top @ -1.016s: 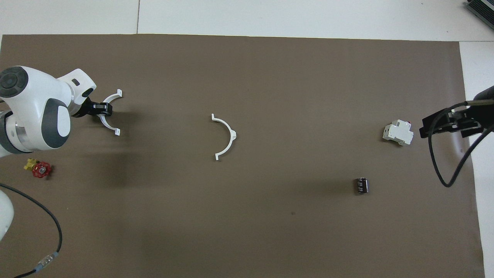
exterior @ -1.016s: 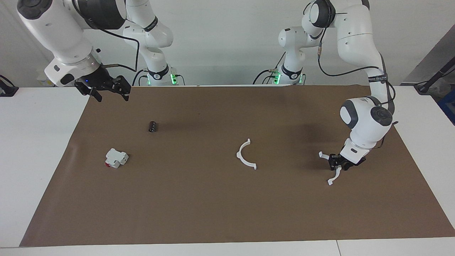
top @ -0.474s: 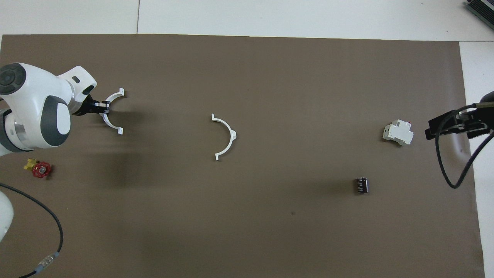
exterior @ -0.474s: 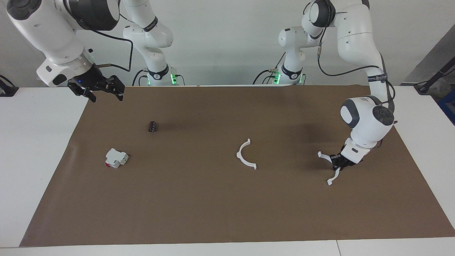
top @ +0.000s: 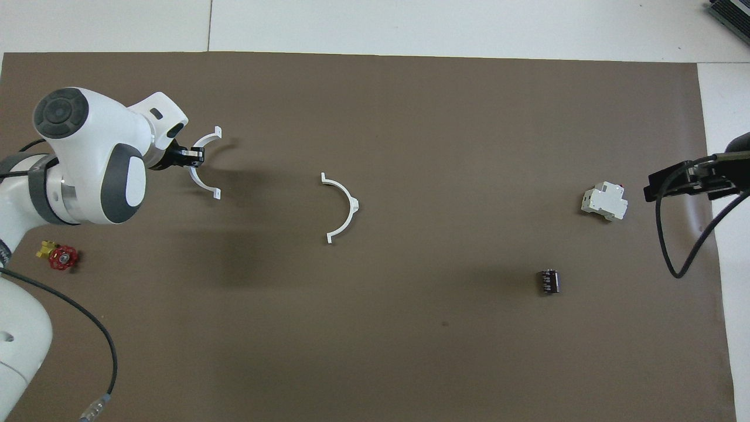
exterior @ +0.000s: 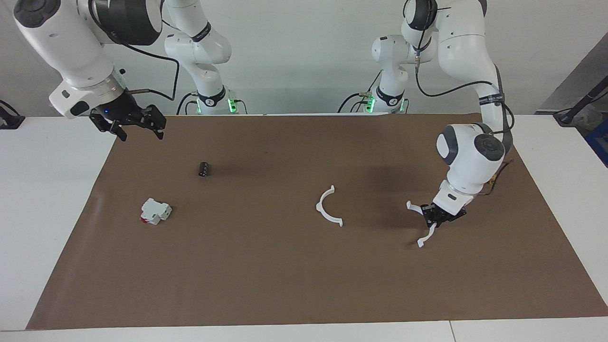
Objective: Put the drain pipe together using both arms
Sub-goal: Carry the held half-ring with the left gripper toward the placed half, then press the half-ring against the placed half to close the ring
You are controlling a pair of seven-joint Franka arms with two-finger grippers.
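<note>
One white half-ring arc (exterior: 327, 207) (top: 341, 206) of the drain pipe lies flat in the middle of the brown mat. My left gripper (exterior: 435, 214) (top: 188, 157) is shut on the second half-ring arc (exterior: 420, 223) (top: 205, 164) and holds it just above the mat, toward the left arm's end of the lying arc. My right gripper (exterior: 137, 126) (top: 682, 181) is open and empty, raised over the mat's edge at the right arm's end.
A white boxy block with a red part (exterior: 155, 211) (top: 604, 202) and a small black cylinder (exterior: 204, 168) (top: 548, 281) lie toward the right arm's end. A small red and yellow valve piece (top: 58, 256) lies at the left arm's end, near my left arm's cable.
My left gripper has carried its arc sideways toward the arc in the middle of the mat. My right gripper has shifted slightly over the mat's edge.
</note>
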